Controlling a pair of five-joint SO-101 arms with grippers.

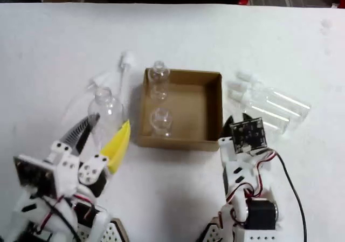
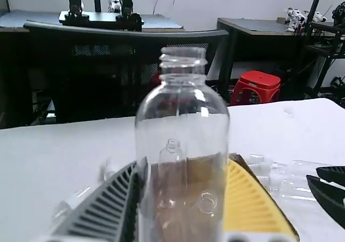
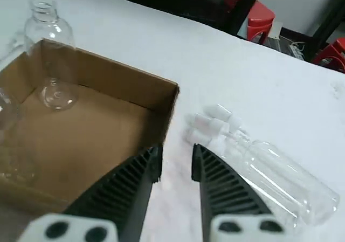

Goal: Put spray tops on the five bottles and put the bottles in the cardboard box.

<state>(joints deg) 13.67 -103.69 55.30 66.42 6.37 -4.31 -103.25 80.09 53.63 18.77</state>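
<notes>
Clear plastic bottle [image 2: 180, 145]: upright just beside the left wall of the cardboard box [image 1: 178, 142], neck bare with no spray top; I cannot tell whether it rests on the white table [image 1: 54, 48] or is lifted off it
Left gripper [image 1: 110, 122]: clamped on that bottle's lower body, grey finger on one side, yellow finger on the other
Right gripper [image 3: 177, 156]: fingers a little apart with nothing between them, hanging over the box's near right corner
Handling: probably light, thin-walled and slick, so a hard squeeze could dent it or pop it free; the straight body below the shoulder looks the safest hold, since it leaves the neck clear
Axis: long axis vertical, threaded mouth pointing up
Loose spray top [image 1: 126, 60]: lies on the table beyond the held bottle
Inside the box: two uncapped bottles [image 1: 160, 121] stand upright along its left wall
Capped bottles [image 1: 272, 106]: lie on their sides to the right of the box, white tops at the ends nearer it
</notes>
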